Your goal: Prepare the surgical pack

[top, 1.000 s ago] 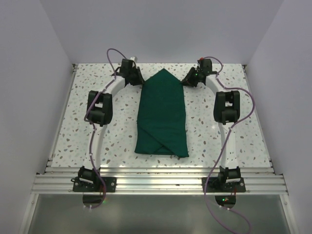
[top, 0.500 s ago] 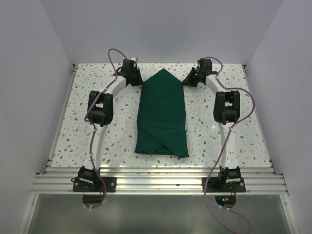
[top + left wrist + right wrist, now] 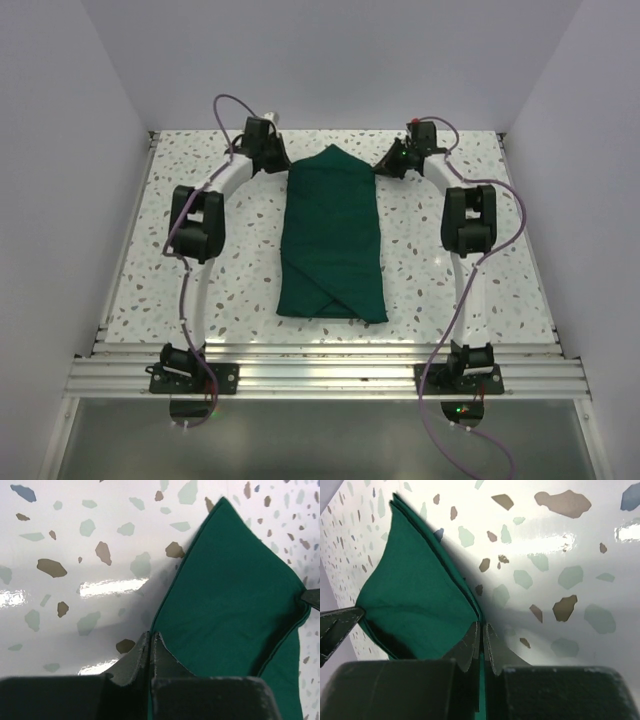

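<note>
Listing what you had in view: one dark green fabric surgical pack (image 3: 332,240), a flat folded cloth with a pointed far end, lay lengthwise at the middle of the white speckled bench (image 3: 240,280), between your two arms. Your left pincer (image 3: 151,641) was pinched tight on the left hem of the pack's pointed far flap. Your right pincer (image 3: 481,632) was clamped on the flap's right hem, green cloth showing between its fingers. Both pincers sat at the bench's far end, flanking the flap's tip.
</note>
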### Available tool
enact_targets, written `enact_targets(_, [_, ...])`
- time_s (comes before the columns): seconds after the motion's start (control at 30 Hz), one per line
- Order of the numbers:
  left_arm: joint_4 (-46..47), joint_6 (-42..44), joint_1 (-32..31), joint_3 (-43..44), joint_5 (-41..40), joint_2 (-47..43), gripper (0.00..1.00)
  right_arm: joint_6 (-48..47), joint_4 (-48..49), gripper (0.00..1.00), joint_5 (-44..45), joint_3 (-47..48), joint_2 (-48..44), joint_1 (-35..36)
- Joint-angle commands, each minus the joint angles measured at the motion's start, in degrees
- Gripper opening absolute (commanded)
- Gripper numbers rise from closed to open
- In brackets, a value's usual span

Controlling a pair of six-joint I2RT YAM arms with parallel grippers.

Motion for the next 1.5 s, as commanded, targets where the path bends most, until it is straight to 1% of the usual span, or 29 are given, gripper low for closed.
enact_targets(0.0, [4.7, -0.3, 0.7, -1.7, 0.6, -7.3, 0.0, 0.2, 2.8, 0.0, -2.0, -2.4, -8.2, 0.1])
enact_targets(0.2, [5.7, -0.9, 0.7, -5.7, 1.5, -11.6, 0.0, 0.3, 3.5, 0.0, -3.5, -6.1, -13.6, 0.1])
enact_targets(0.27, [6.2, -1.0, 0.6, -8.6, 1.5, -14.4, 0.0, 0.0, 2.6, 0.0, -4.2, -7.6, -15.0, 0.1])
enact_targets(0.3, [6.3, -1.0, 0.6, -11.0, 1.4, -15.6, 0.0, -0.2, 2.3, 0.0, -4.7, -8.4, -17.0, 0.1])
enact_targets(0.4, [6.6, -1.1, 0.6, -14.3, 1.3, -20.2, 0.0, -0.8, 1.4, 0.0, -4.9, -12.6, -20.9, 0.2])
enact_targets(0.5, [6.1, -1.4, 0.6, -19.3, 1.3, -25.1, 0.0, -0.8, 0.0, 0.0, -5.6, -16.6, -27.5, 0.1])
enact_targets(0.6, [5.5, -1.8, 0.3, -22.7, 1.8, -30.1, 0.0, 0.2, -0.5, 0.0, -6.6, -21.3, -31.6, 0.2])
enact_targets(0.77, [2.4, -1.8, -1.4, -27.3, 1.5, -38.7, 0.0, 0.6, -2.2, 0.0, -7.8, -28.5, -40.9, 0.7])
enact_targets(0.8, [1.9, -1.7, -2.1, -29.3, 1.2, -41.6, 0.0, 0.2, -4.2, 0.0, -7.7, -29.2, -42.2, 0.7])
enact_targets(0.9, [0.3, -1.9, -2.7, -33.3, 1.3, -45.7, 0.0, -1.1, -7.6, 0.0, -7.9, -32.4, -48.3, 1.1])
enact_targets(0.93, [-0.2, -2.1, -2.9, -34.4, 1.7, -48.2, 0.0, -1.1, -7.6, 0.0, -7.9, -33.9, -49.9, 1.2])
enact_targets(1.07, [-1.7, -2.6, -4.2, -39.7, 2.1, -54.1, 0.0, -1.1, -10.2, 0.0, -6.8, -42.1, -58.7, 2.5])
enact_targets(1.2, [-0.8, -5.0, -5.9, -48.6, 1.5, -62.8, 0.0, -0.9, -13.7, 0.0, -4.3, -47.6, -66.0, 4.0])
enact_targets(1.27, [-0.3, -5.6, -6.4, -51.6, 1.5, -65.1, 0.0, -0.8, -14.9, 0.0, -3.6, -50.3, -68.6, 4.5])
enact_targets(1.3, [-0.6, -5.8, -6.9, -52.2, 1.6, -66.8, 0.0, -0.9, -16.6, 0.0, -3.4, -51.1, -71.1, 4.6])
enact_targets(1.37, [-1.8, -6.3, -8.2, -53.5, 1.1, -68.4, 0.0, -1.5, -18.3, 0.0, -3.3, -53.3, -73.3, 4.9])
enact_targets(1.4, [-2.3, -6.7, -9.9, -55.1, 0.5, -70.0, 0.0, -1.7, -20.8, 0.0, -3.2, -53.9, -74.1, 4.8])
enact_targets(1.47, [-2.4, -8.3, -11.6, -58.0, -0.5, -71.7, 0.0, -2.2, -22.0, 0.0, -4.2, -56.4, -76.2, 5.1])
